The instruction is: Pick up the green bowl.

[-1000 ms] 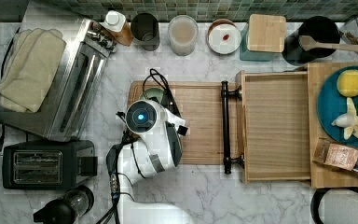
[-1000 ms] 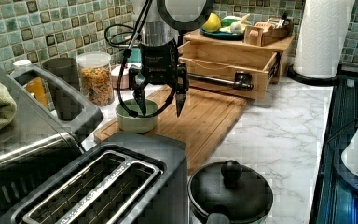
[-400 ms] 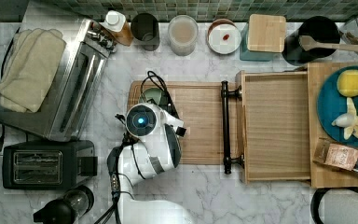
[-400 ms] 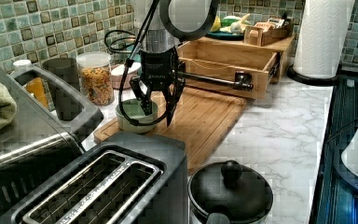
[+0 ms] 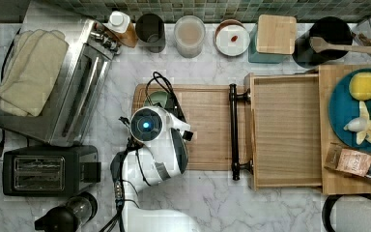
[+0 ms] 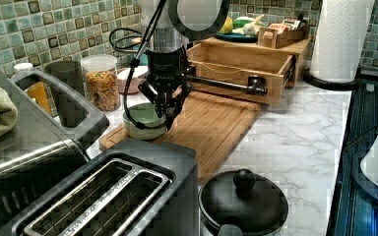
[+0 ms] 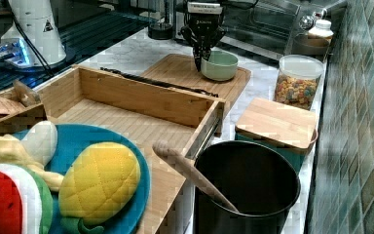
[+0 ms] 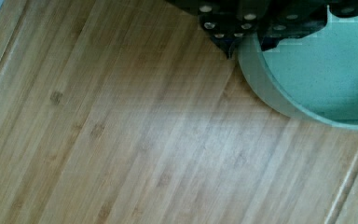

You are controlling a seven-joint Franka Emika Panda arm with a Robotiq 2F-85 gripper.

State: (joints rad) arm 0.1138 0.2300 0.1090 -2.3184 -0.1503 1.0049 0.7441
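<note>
Left view shows the change most plainly: over the last second the pincer [image 6: 168, 112] has come down from a wide spread above the green bowl [image 6: 144, 120] and drawn in until its 2 fingers straddle the near wall of the bowl, 1 inside the rim and 1 outside. The bowl has not shifted; it sits on the wooden cutting board [image 6: 211, 123], at the corner nearest the cereal jar [image 6: 100, 82], and looks flat on the wood.

In the wrist view the green bowl [image 8: 317, 70] fills the corner under the dark fingers [image 8: 223, 39], and the rim passes between them, so the pincer is narrow and pinching the rim, or very close to it. The right view agrees: the pincer [image 7: 200, 54] is low at the side of the green bowl [image 7: 219, 65] towards the right view's left.

My reading is that the approach is done and the grasp is closing or just made. Nothing has been lifted yet. A thin, glossy rim may slip, so a firm pinch should come before any rise.
</note>
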